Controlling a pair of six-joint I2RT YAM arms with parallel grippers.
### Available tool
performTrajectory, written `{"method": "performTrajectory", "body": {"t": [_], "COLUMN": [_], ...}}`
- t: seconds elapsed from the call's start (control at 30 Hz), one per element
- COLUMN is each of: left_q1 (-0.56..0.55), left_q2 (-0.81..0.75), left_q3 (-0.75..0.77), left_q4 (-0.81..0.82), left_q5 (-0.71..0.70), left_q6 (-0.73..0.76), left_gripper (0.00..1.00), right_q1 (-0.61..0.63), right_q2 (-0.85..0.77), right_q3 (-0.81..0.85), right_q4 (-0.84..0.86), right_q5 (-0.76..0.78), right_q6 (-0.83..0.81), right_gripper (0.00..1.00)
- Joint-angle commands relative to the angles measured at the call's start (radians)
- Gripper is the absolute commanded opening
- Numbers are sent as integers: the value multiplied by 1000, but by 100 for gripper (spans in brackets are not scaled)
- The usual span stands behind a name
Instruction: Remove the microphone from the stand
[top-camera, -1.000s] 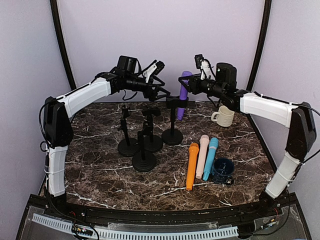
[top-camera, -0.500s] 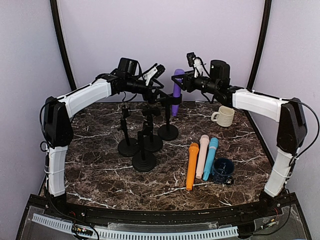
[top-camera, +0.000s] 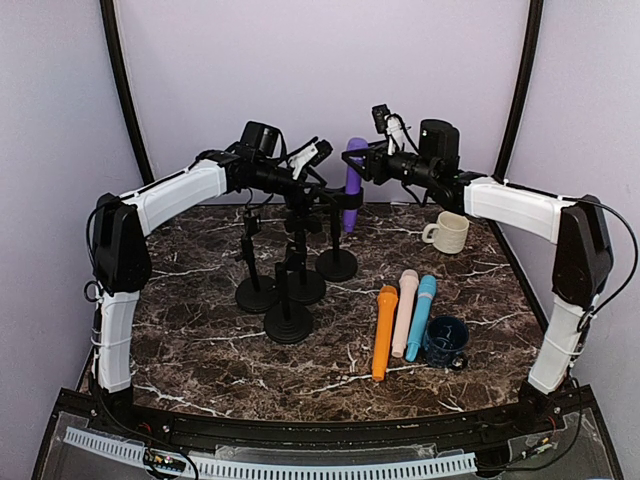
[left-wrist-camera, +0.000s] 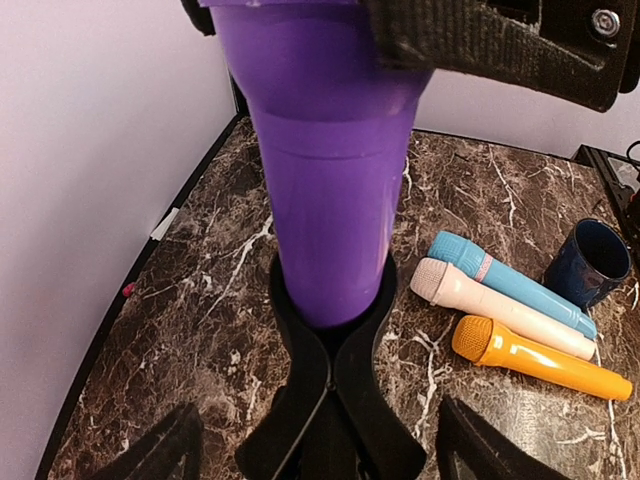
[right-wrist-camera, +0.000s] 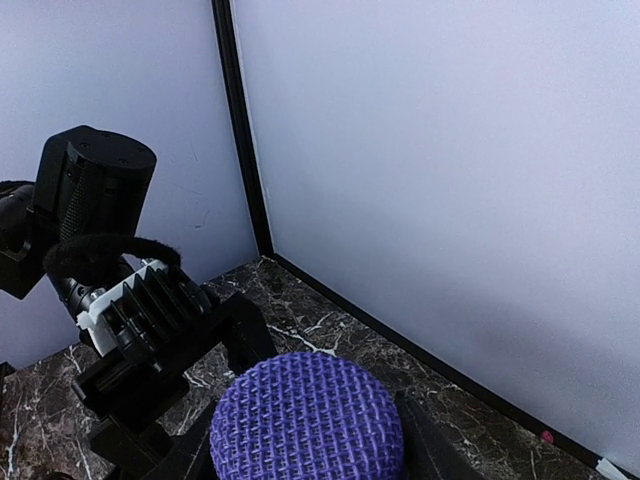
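At the back of the surface (top-camera: 200, 360), the purple mic (top-camera: 353, 178) stands upright w/ its bottom end in the clip of its stand (top-camera: 337, 262). R claw (top-camera: 362, 160) holds the mic near the top. L claw (top-camera: 318, 170) is wide open, a finger on each side of the clip. 3 other mics (top-camera: 405, 312) lie flat by a blue cup (top-camera: 446, 338).

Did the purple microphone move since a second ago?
Yes. In the top view the purple microphone and its stand have shifted left, farther from the cream mug, which has stayed where it was.
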Motion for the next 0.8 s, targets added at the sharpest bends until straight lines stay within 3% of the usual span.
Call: {"method": "performTrajectory", "body": {"t": [0.0,0.1,0.17,0.27,0.43,0.57,0.77], "left_q1": [0,-2,-2,-2,-2,-2,-2], "left_q2": [3,4,7,8,8,8,8], "left_q3": [15,17,22,29,37,45,56], "left_q4": [-51,-47,-51,-69,-84,-84,-80], "left_q5": [-1,-8,-12,-12,-5,-4,-24], "left_q6": [33,34,37,50,70,67,56], "left_gripper": [81,79,73,52,27,21,19], "right_q1": [1,1,1,1,1,-3,-25], "right_q2": [-11,-12,-14,-17,-26,-57,-163], "right_q3": [58,58,56,52,52,52,-22], "right_q4": [97,97,96,98,86,37,4], "right_q5": [-17,-16,-16,-14,23,102,174], "right_q6": [2,2,2,0,-1,-21,-26], "right_gripper": [8,8,8,8,8,8,8]}}
